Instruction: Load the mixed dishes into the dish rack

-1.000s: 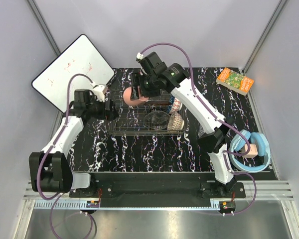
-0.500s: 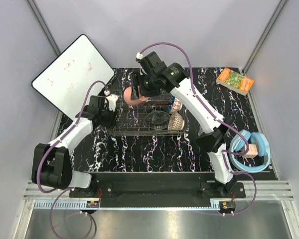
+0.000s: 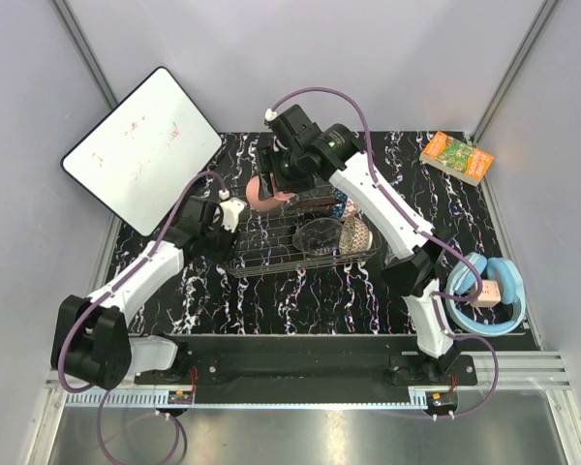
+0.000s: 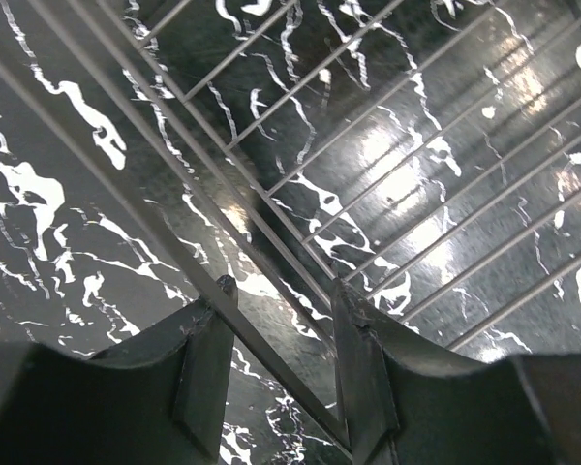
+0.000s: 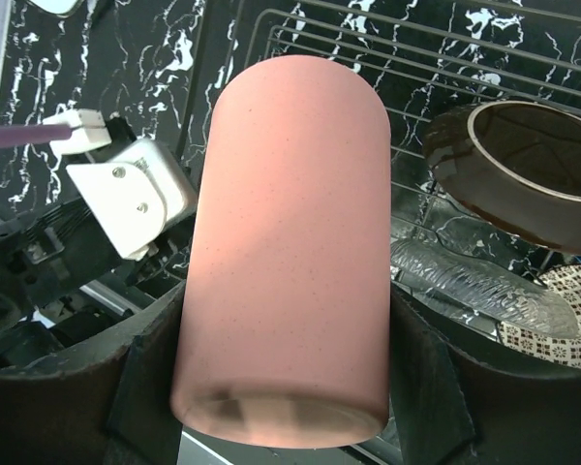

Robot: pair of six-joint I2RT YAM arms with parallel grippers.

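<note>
The dish rack (image 3: 271, 254), a silver wire basket, lies skewed on the black marble table. It holds a clear glass bowl (image 3: 315, 232) and a beige patterned bowl (image 3: 353, 232). My left gripper (image 3: 225, 225) is at the rack's left end. In the left wrist view that gripper (image 4: 283, 295) is closing on the rack's rim wire (image 4: 126, 186), which runs slantwise between the fingers. My right gripper (image 3: 271, 182) hangs over the rack's far left corner, shut on the pink cup (image 3: 263, 194). In the right wrist view the cup (image 5: 290, 242) fills the gap in the right gripper (image 5: 286, 378). A bowl with a dark inside (image 5: 533, 174) sits beyond.
A white board (image 3: 140, 145) leans at the back left. A green-orange book (image 3: 456, 157) lies at the back right, and blue headphones (image 3: 489, 291) rest at the right edge beside the right arm's base.
My left gripper has swung right to the rack's left end and is closing on its rim. The rack has slid right and turned askew. The right gripper with the cup has barely moved.
</note>
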